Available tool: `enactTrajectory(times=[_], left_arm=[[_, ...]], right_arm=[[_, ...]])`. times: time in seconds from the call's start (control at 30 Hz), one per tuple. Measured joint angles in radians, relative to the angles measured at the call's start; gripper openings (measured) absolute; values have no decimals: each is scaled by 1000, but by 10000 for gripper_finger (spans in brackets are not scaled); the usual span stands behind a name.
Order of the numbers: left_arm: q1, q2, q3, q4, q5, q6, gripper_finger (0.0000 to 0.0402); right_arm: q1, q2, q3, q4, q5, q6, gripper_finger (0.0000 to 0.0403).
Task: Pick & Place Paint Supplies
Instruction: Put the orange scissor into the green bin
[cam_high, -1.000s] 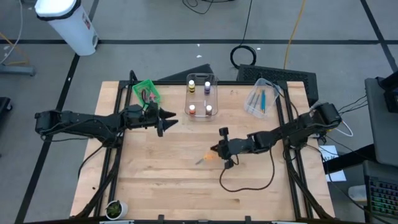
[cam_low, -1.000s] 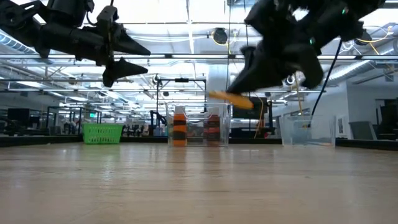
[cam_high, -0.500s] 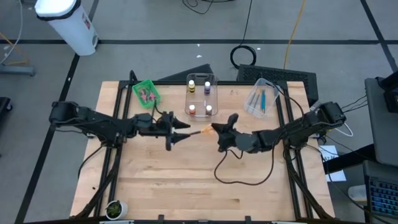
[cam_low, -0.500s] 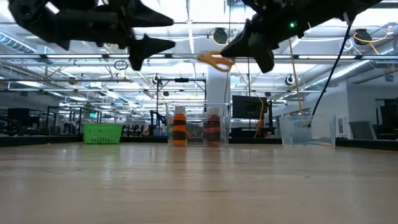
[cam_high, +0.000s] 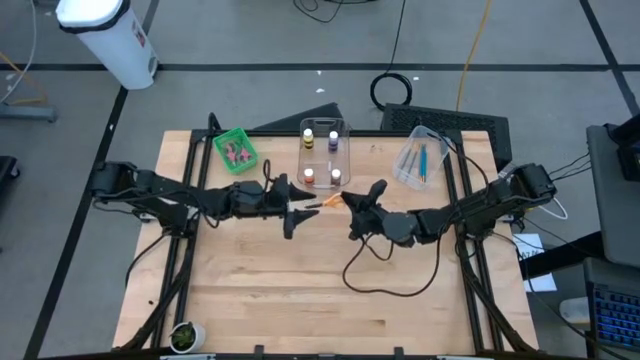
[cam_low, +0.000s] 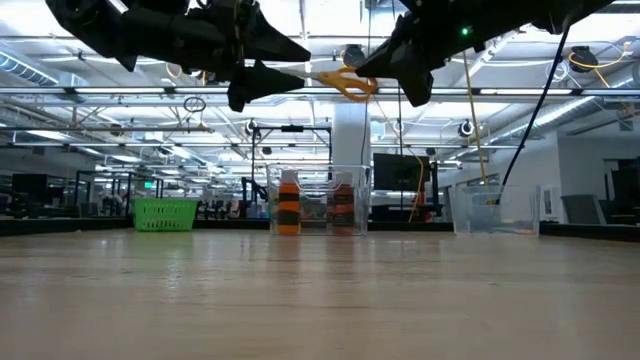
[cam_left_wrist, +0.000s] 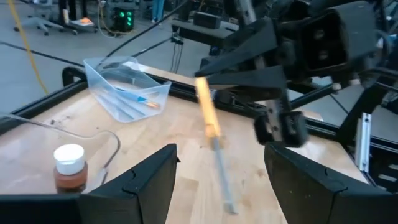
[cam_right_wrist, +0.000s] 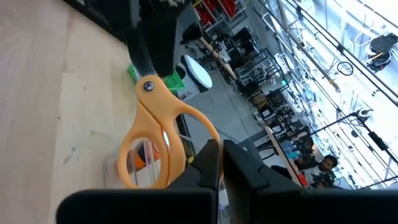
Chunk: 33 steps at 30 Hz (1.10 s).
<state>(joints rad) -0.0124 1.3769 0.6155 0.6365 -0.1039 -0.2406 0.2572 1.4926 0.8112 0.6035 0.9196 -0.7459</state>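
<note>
Orange-handled scissors (cam_high: 328, 203) hang in the air above the middle of the table, level, with the blades pointing toward the table's left. My right gripper (cam_high: 347, 204) is shut on their handle end. My left gripper (cam_high: 298, 208) faces it from the left and is open. Its two fingers (cam_left_wrist: 140, 180) stand on either side of the blades (cam_left_wrist: 221, 171) without touching them. In the low view the scissors (cam_low: 345, 83) are high above the wood. My right gripper pinches one orange handle loop (cam_right_wrist: 189, 140) between its two shut fingers (cam_right_wrist: 208, 165). It comes level from the table's right. The scissors are lifted clear and stick out ahead of the fingers, pivot (cam_right_wrist: 148, 87) and blades away from them.
A clear tub with white-capped paint bottles (cam_high: 322, 155) stands at the far middle. A green bin (cam_high: 236, 148) is to its left and a clear tub with brushes (cam_high: 420, 160) to its right. A cable loop (cam_high: 385, 275) lies on the wood. A small pot (cam_high: 185, 337) sits at the near-left corner.
My right gripper has risen with the scissors and turned its wrist, so the blades now point level toward the table's left. My left gripper has moved toward the table's right, still open, until its fingers stand around the blades.
</note>
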Motion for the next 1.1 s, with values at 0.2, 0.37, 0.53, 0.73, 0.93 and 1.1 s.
enactTrajectory(times=[0.2, 0.37, 0.53, 0.73, 0.93, 1.1], left_arm=[[1, 0, 0, -4, -2, -1, 250], [1, 0, 0, -17, -2, -22, 228], [4, 0, 0, -13, -1, -26, 145], [4, 0, 0, -13, 2, -12, 31], [5, 0, 0, -9, -19, 45, 15], [3, -63, 0, -70, -102, 151, 9]], right_arm=[[0, 0, 0, 28, 0, 0, 0], [0, 0, 0, 36, -1, 0, 0], [0, 0, 0, 36, -1, 0, 0], [0, 0, 0, 36, -4, 4, 0], [0, -1, 0, 36, -3, 99, 12], [6, -1, 1, 39, -19, 310, 74]])
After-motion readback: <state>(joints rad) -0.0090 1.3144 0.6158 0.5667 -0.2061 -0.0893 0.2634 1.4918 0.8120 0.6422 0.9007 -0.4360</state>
